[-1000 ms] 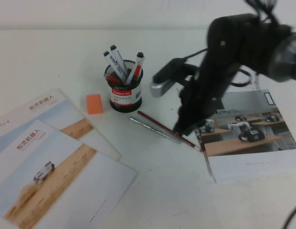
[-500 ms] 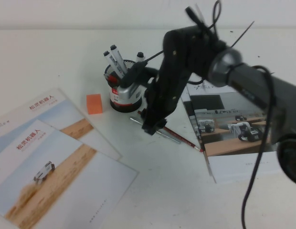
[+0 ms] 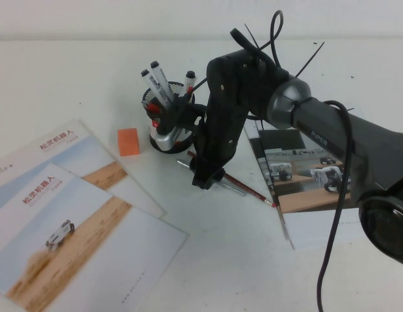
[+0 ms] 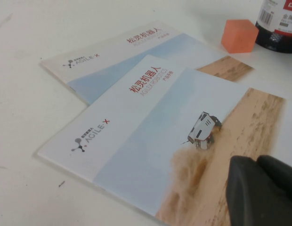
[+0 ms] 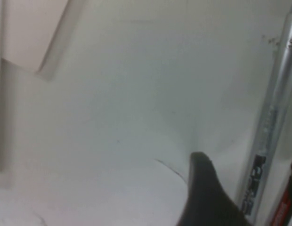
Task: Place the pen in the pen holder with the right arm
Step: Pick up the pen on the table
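- On the table just in front of the pen holder (image 3: 171, 127), the pen (image 3: 235, 188) lies flat beside a red pencil (image 3: 250, 190), not yet lifted.
- Right gripper (image 3: 208, 180) hangs low over the pen; I judge this the reach-to-grasp step. Its fingers are partly open.
- Next move calls for straddling only the pen, sparing the pencil.
- Right wrist view alone shows one fingertip (image 5: 207, 197) just beside the pen's barrel.
- Left gripper (image 4: 263, 190) appears only in its wrist view, over the brochures (image 4: 150, 127); finger state unclear.
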Controlling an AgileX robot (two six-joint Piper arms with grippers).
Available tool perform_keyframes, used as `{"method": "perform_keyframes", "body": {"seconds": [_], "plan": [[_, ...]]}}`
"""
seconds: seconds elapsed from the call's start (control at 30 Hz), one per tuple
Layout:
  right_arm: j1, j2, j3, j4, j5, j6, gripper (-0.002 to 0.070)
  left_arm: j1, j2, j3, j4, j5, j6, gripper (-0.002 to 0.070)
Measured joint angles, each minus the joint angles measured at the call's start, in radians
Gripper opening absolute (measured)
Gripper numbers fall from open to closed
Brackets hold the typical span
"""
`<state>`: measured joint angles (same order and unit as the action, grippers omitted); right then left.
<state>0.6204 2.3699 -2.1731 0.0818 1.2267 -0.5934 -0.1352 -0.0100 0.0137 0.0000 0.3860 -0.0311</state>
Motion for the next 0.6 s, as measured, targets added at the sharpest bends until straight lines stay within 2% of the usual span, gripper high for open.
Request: {"method": "perform_keyframes", "body": {"seconds": [0.47,0.6], "plan": [[0.0,0.017,-0.004,-0.029,-0.012,0.0,0.033,0.0,0.0,0.0,0.0,0.0,0.0,-0.0001],[0.0,0.022,-0.008,-0.029,-0.023,0.009,0.0289,0.0,0.0,0.0,0.0,0.0,0.0,-0.0001]]}}
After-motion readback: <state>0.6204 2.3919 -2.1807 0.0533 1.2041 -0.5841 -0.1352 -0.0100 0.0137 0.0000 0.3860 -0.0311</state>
